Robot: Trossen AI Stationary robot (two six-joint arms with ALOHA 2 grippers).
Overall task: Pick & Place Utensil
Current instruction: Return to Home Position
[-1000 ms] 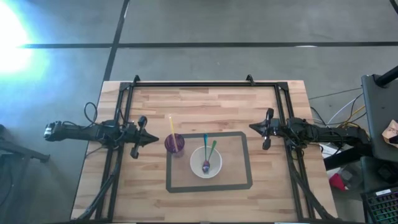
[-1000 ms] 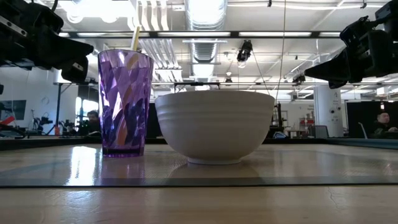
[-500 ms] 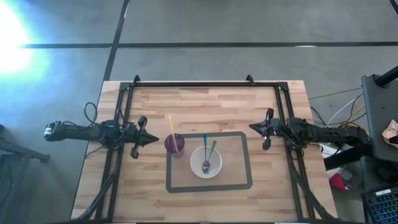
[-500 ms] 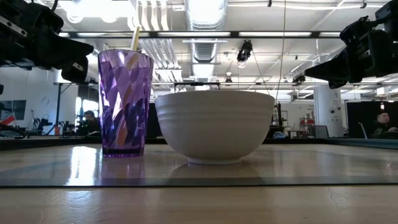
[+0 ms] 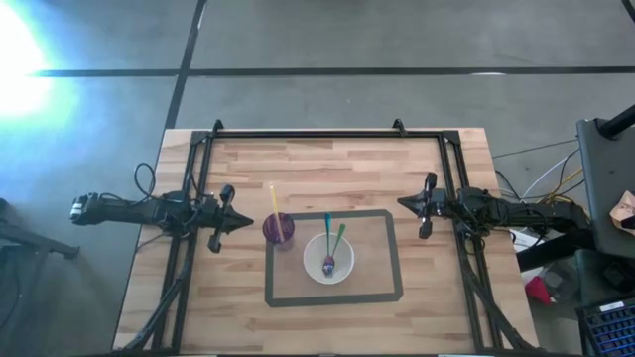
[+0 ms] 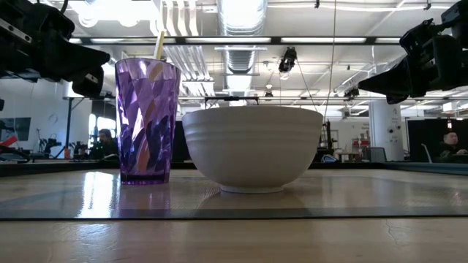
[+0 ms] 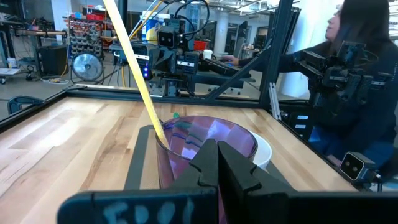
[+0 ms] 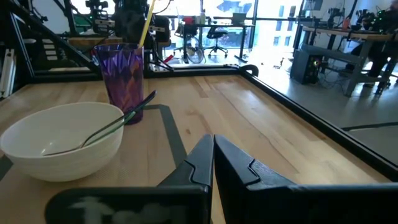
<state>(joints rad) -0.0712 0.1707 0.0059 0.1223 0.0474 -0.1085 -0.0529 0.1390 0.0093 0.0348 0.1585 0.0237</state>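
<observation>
Left gripper [image 5: 247, 224] and right gripper [image 5: 401, 203] sit closed and empty at opposite tabletop [image 5: 337, 164] sides; the probably light, stiff, slick green spoon [image 5: 338, 238] and blue fork [image 5: 327, 229] (best pinched mid-handle) lean in the white bowl [image 5: 308, 266].

The cup [image 6: 147, 120] is faceted purple, its straw [image 7: 135, 68] yellow. The bowl [image 6: 252, 148] is white; spoon [image 5: 340, 235] green, fork [image 5: 327, 230] blue.
</observation>
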